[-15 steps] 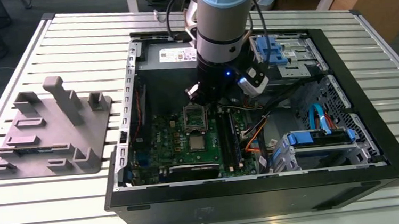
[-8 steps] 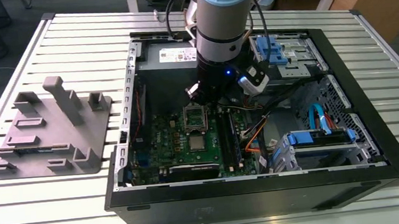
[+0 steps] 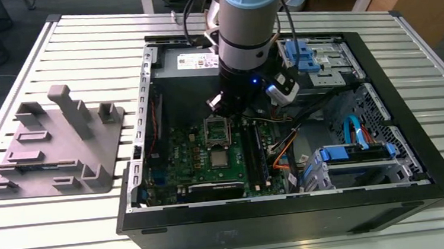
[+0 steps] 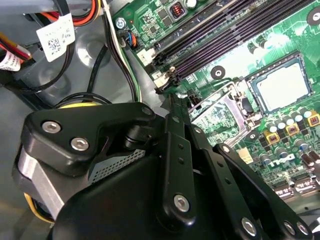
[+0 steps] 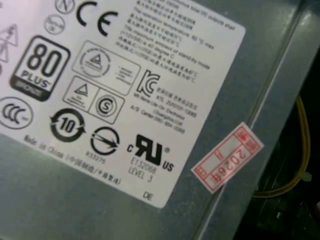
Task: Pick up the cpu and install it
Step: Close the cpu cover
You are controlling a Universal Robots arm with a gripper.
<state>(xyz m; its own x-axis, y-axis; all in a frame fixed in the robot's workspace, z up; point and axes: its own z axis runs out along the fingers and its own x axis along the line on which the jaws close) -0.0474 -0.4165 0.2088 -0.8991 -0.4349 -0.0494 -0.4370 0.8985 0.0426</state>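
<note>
Slatted table point(image 3: 71, 231) bore an open computer case point(image 3: 293, 217), the cpu point(image 4: 280, 87) lay socketed just beyond the gripper point(image 4: 174, 102), which held nothing.

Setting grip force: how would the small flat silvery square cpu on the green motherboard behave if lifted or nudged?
The small flat silvery-grey square cpu looks like a rigid metal-topped slab, unlikely to flex. Thin, it is probably light; its smooth top may be slippery. Lying flat on the green motherboard, it should neither roll nor tip.
</note>
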